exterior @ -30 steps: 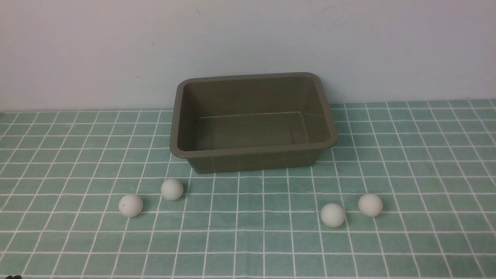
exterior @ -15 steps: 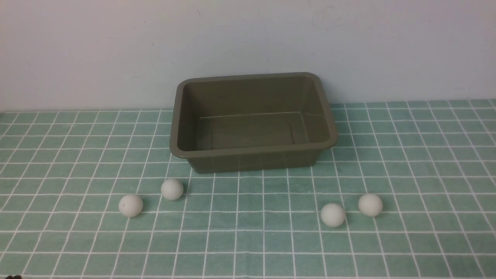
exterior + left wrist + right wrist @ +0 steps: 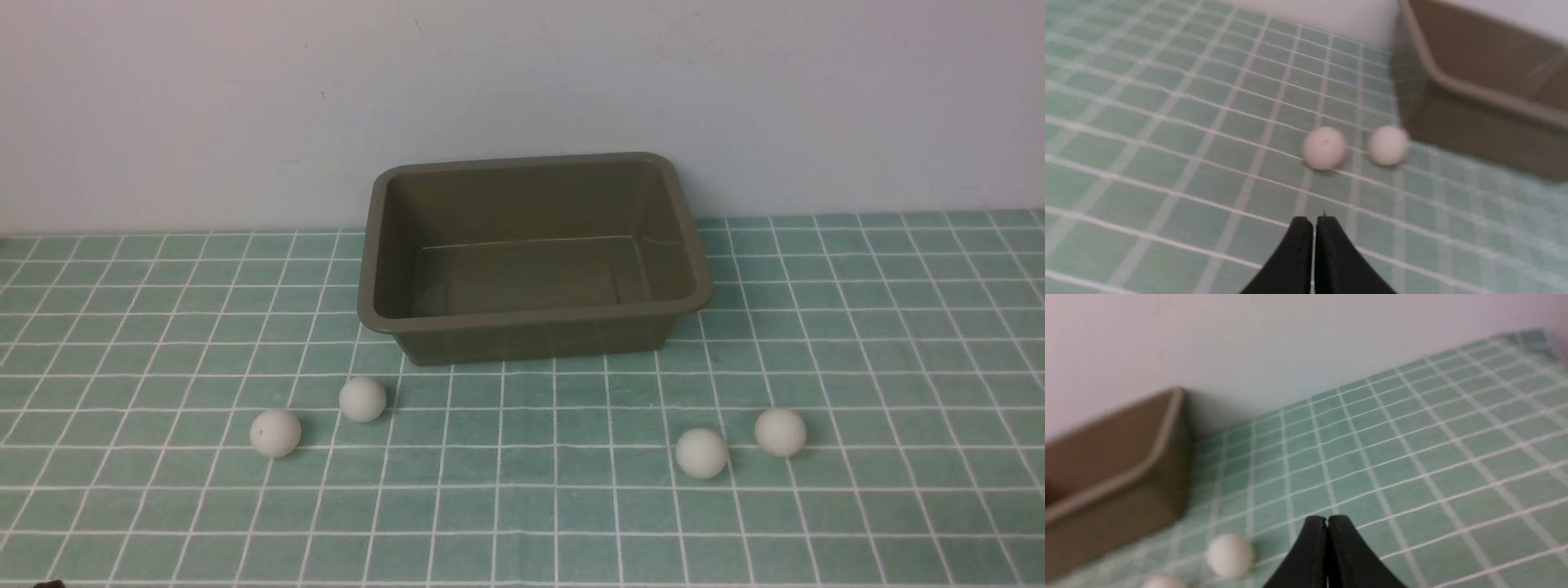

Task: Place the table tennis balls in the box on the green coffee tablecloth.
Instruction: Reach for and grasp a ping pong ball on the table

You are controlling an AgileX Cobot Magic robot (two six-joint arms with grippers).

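The olive-brown box (image 3: 531, 327) stands empty on the green checked tablecloth (image 3: 522, 506) near the back wall. Four white table tennis balls lie in front of it: one with a dark mark (image 3: 275, 433) and one (image 3: 362, 398) at the left, two more at the right (image 3: 701, 452) (image 3: 780, 431). In the left wrist view my left gripper (image 3: 1314, 222) is shut and empty, short of the marked ball (image 3: 1324, 147) and its neighbour (image 3: 1388, 145). In the right wrist view my right gripper (image 3: 1327, 520) is shut and empty beside a ball (image 3: 1229, 555). Only a dark sliver shows at the front view's lower left corner.
A pale wall (image 3: 522, 82) rises right behind the box. The cloth's far right edge shows in the right wrist view (image 3: 1541, 339).
Nothing on the cloth has moved. The dark sliver at the front view's bottom left corner has shifted slightly to the right.
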